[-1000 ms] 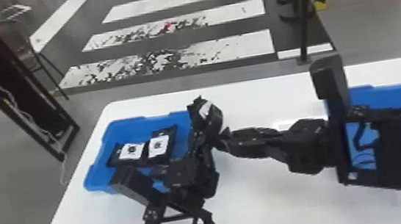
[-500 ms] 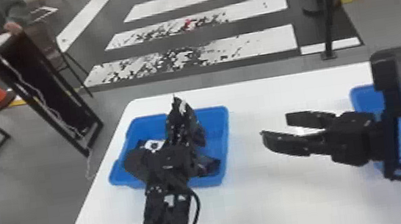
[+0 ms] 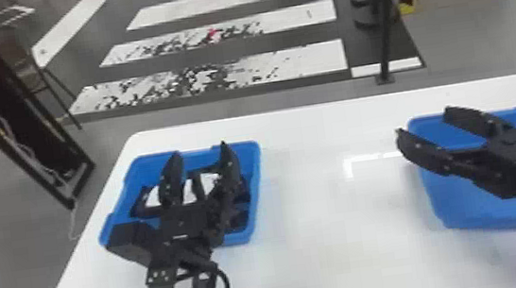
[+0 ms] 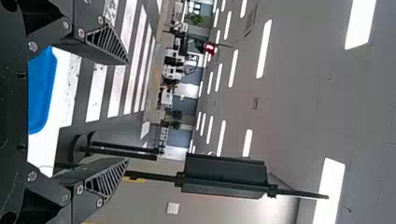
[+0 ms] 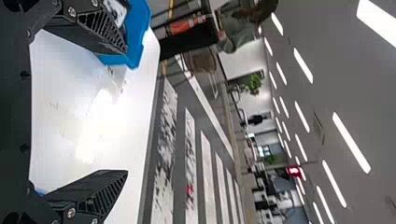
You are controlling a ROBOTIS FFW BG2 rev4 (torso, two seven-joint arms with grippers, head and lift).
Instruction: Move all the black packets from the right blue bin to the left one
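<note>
My left gripper (image 3: 199, 172) is over the left blue bin (image 3: 251, 156), its fingers spread; black packets with white labels (image 3: 153, 197) lie in the bin beneath and around it. In the left wrist view the left gripper (image 4: 127, 112) is open with nothing between its fingers. My right gripper (image 3: 421, 122) stands open at the left side of the right blue bin (image 3: 476, 217), its arm covering part of that bin. The right wrist view has the right gripper (image 5: 127, 112) open and empty, with the left bin (image 5: 140, 28) and a packet's label (image 5: 116, 11) beyond one finger.
Both bins stand on a white table (image 3: 347, 248), whose bare surface lies between them. Beyond its far edge are a striped floor and a black post (image 3: 383, 34). A dark tilted table frame (image 3: 9, 107) stands off to the left.
The right gripper has moved away from the left gripper, off to the right bin. The left gripper's fingers now show apart over the left bin. The head view has also shifted.
</note>
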